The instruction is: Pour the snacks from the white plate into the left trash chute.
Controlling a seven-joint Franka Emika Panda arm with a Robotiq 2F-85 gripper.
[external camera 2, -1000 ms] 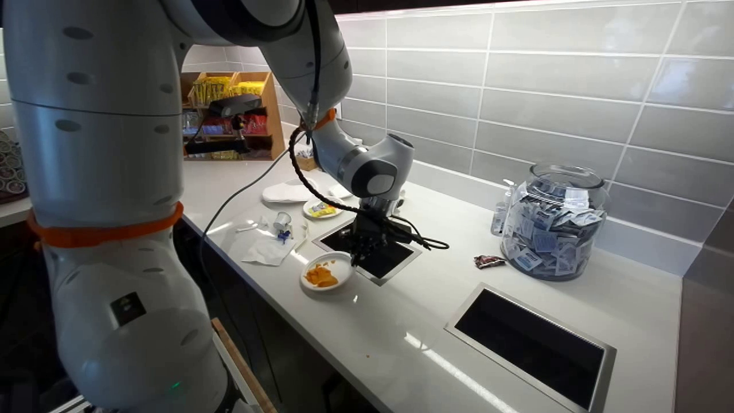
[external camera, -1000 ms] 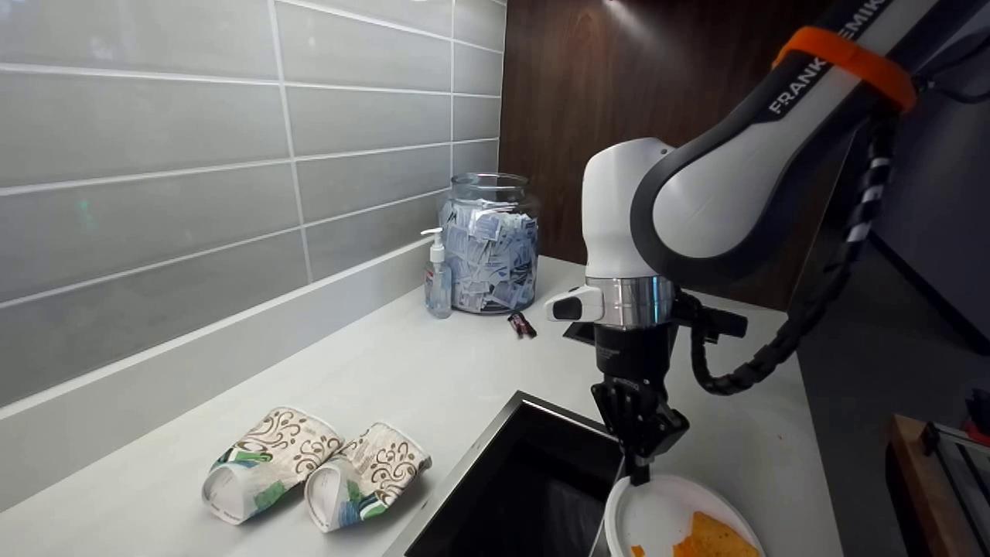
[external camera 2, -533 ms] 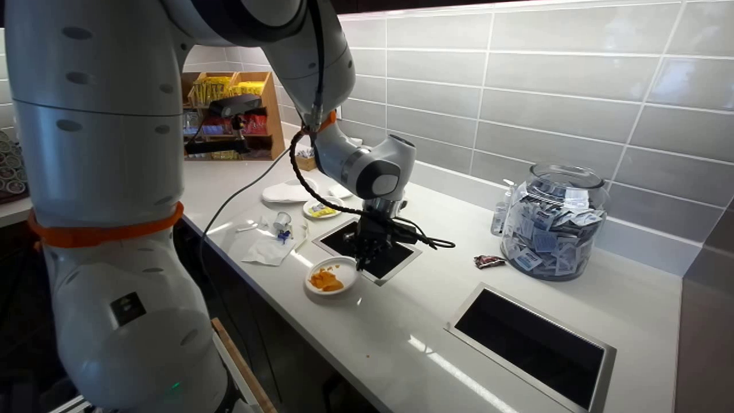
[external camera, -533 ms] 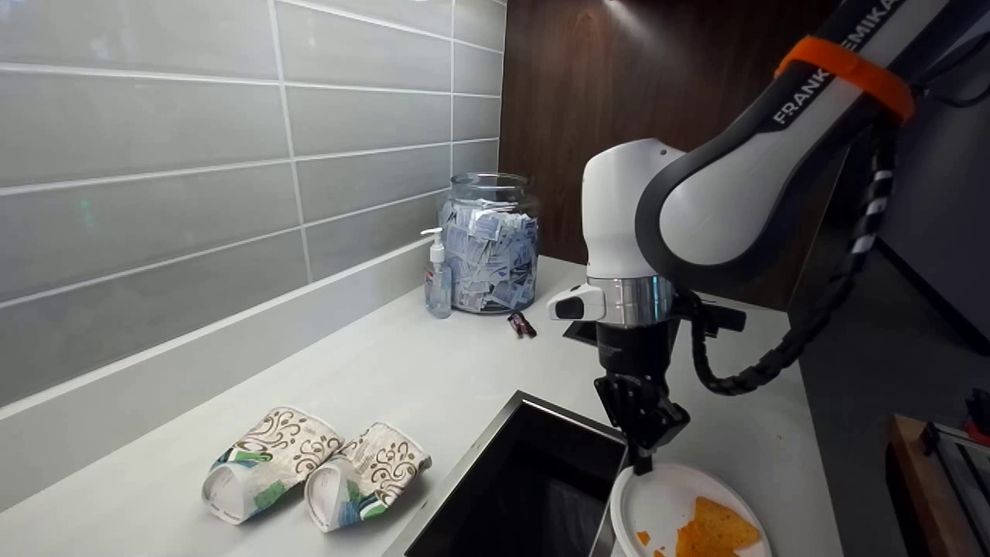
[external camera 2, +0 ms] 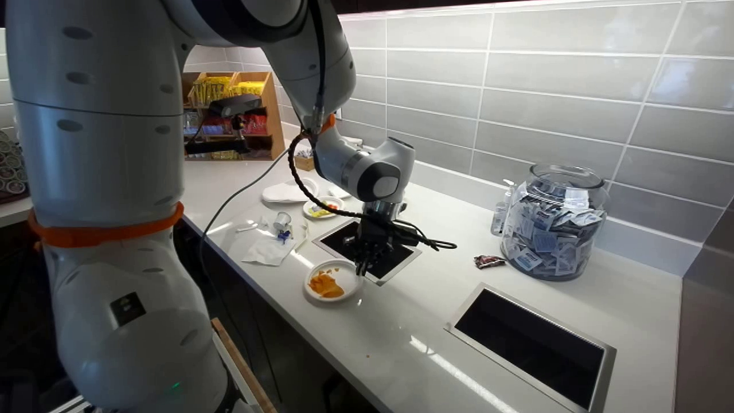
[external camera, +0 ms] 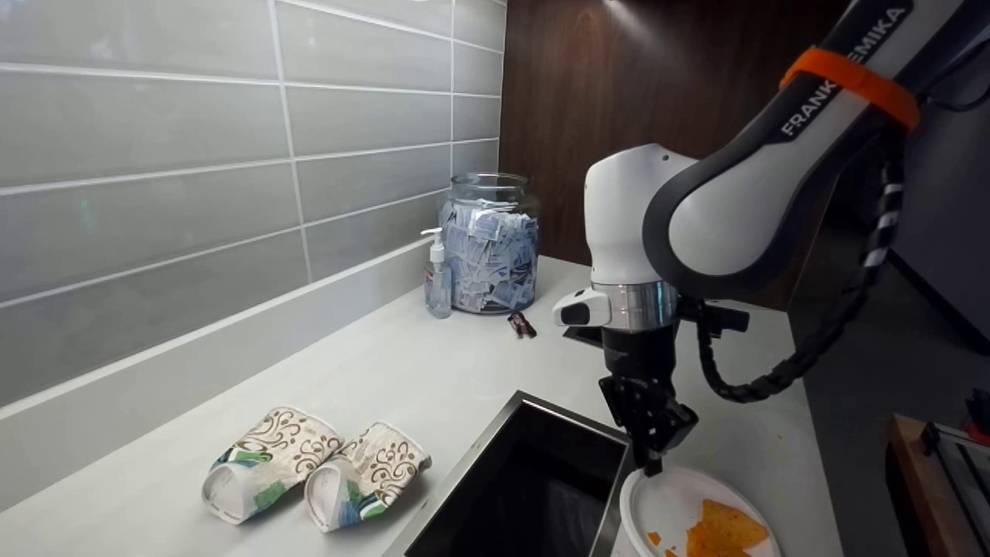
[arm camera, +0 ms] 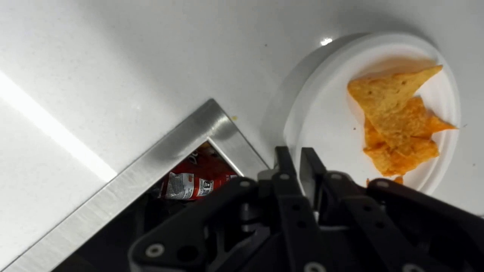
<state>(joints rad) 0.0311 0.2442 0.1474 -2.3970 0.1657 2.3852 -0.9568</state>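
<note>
The white plate (arm camera: 329,128) was just beside the left trash chute (external camera: 534,480), the chips (arm camera: 393,113) not yet poured. We found the claw (arm camera: 297,151) drawn nearly together, with the plate's rim between its fingers (arm camera: 281,160) on the side facing the chute; how firm the pinch was, if there was one, we could not tell. A shadow (arm camera: 276,111) along the plate did not settle for us whether it hung slightly clear of the bench (external camera: 379,356) or rested there. We judged the plate light and thin-walled, stiff at its raised lip but apt to bow across the flat middle when borne by one edge. The chips, in our estimate dry, brittle and nearly weightless, lay heaped toward the far side, where they would tend to tip the plate about a pinch; the crumbs (external camera: 654,538) would scatter most readily. A hold square to the rim and deep over it seemed best to us: too hard a squeeze might have creased the lip, too slack a one might have let it swivel. Because the edge between the fingers faced the chute, chips poured that way could have lodged against the fingers, and we favoured tipping the plate sideways once over the opening.
</note>
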